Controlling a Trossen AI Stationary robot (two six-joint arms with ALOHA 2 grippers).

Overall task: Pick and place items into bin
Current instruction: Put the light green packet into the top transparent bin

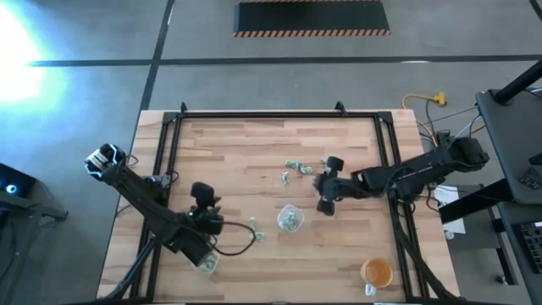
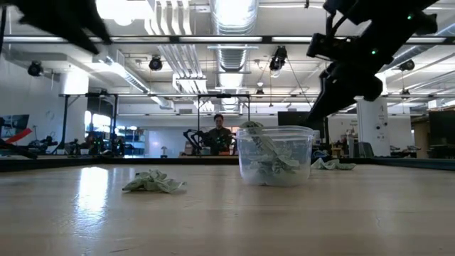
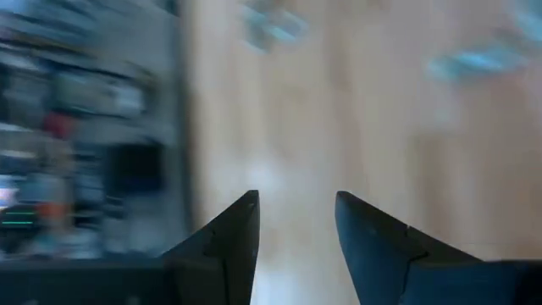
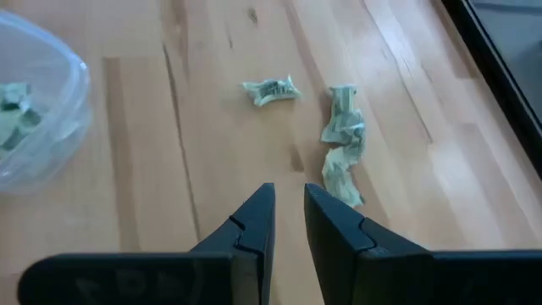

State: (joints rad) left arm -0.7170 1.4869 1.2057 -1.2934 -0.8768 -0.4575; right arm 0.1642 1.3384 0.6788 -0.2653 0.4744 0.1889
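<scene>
Right wrist view has the right end effector (image 4: 288,207) barely open and empty near mid-worktop, so it might just shove those crumpled wrappers (image 4: 342,144) aside or bump the clear cup (image 4: 34,102).

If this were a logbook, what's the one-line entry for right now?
right gripper: barely open, empty, above wrappers | clear cup: part filled | left gripper: open, idle

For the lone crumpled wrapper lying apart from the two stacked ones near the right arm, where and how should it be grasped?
Judging by its pose, take the lone wrapper across its narrow pinched middle, coming straight down from above: it lies flat on the table, longer than wide, clear of the wrapper pair. The right end effector, fingers slightly apart, hovers nearest it.
</scene>
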